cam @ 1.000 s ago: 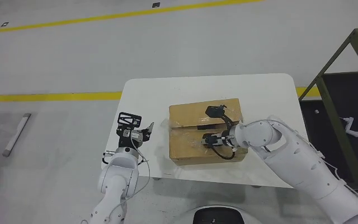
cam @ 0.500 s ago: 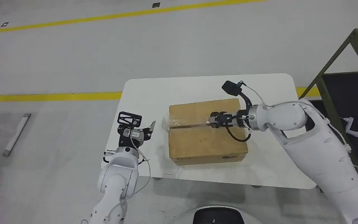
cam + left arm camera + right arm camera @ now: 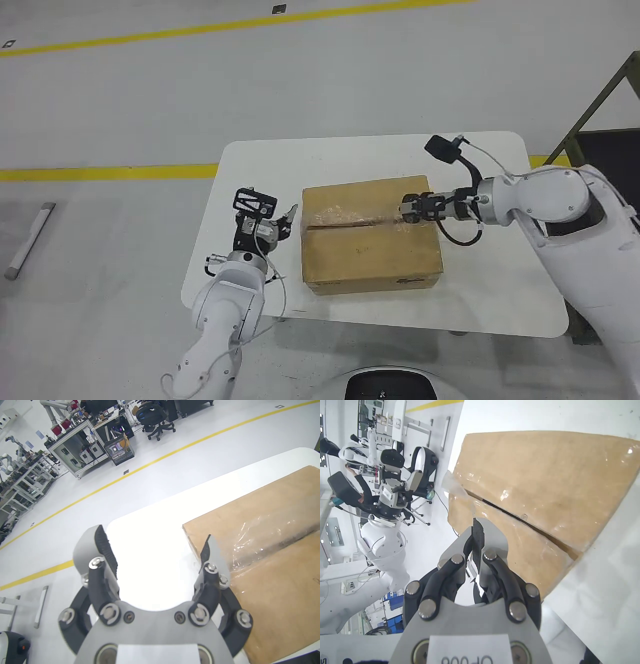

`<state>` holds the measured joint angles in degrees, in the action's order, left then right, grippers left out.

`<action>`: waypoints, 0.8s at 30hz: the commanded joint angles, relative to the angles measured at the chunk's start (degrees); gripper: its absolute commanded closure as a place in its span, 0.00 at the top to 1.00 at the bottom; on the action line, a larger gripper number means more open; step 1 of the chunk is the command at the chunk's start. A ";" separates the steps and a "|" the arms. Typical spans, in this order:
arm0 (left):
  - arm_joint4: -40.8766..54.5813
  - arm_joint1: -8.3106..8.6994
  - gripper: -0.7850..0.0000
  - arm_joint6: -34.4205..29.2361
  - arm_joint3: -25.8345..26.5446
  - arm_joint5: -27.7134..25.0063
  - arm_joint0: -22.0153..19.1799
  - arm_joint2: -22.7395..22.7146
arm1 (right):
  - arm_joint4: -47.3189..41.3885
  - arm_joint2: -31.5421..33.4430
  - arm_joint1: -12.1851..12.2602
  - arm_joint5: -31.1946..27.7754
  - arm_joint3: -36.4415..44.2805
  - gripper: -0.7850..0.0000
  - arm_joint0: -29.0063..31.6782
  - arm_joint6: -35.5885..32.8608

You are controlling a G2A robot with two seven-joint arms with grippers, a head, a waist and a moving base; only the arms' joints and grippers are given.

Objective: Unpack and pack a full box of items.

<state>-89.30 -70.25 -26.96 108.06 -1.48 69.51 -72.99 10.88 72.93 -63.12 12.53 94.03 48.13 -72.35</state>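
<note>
On the white tabletop [image 3: 480, 160] the cardboard box [image 3: 370, 245] sits roughly in the middle with its flaps shut. I judge it stiff-walled and fairly heavy if it is as full as the task says, so I would brace it at an end wall rather than try lifting it. My left end effector [image 3: 270, 212] hovers spread wide over bare tabletop just beside the box's left end, holding nothing. My right end effector [image 3: 408, 208] sits low over the right end of the seam, arm reaching in from the side. Its fingers are pinched together on the clear tape [image 3: 350, 212] (thin, crinkly and slick, likely to tear, so best gripped close to the cardboard).
</note>
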 commanded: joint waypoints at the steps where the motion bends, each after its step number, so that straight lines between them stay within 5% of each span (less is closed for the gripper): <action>1: 0.91 -0.25 0.45 -0.62 -0.45 -0.24 -0.86 1.08 | 0.43 0.59 0.30 -0.27 -0.26 0.00 -0.04 -1.01; 11: 1.49 -1.05 0.44 -1.45 -2.76 -1.80 -3.52 4.38 | 4.29 1.28 1.47 -3.66 -2.97 0.00 -0.26 -2.06; 24: 6.47 -1.88 0.03 -3.43 -3.38 -6.15 -5.47 7.00 | 7.20 -0.40 2.13 -4.71 -4.22 0.00 -0.95 -1.78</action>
<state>-83.41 -72.06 -30.19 104.62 -7.28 64.13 -66.24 17.99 72.38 -61.06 7.83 89.68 47.25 -74.23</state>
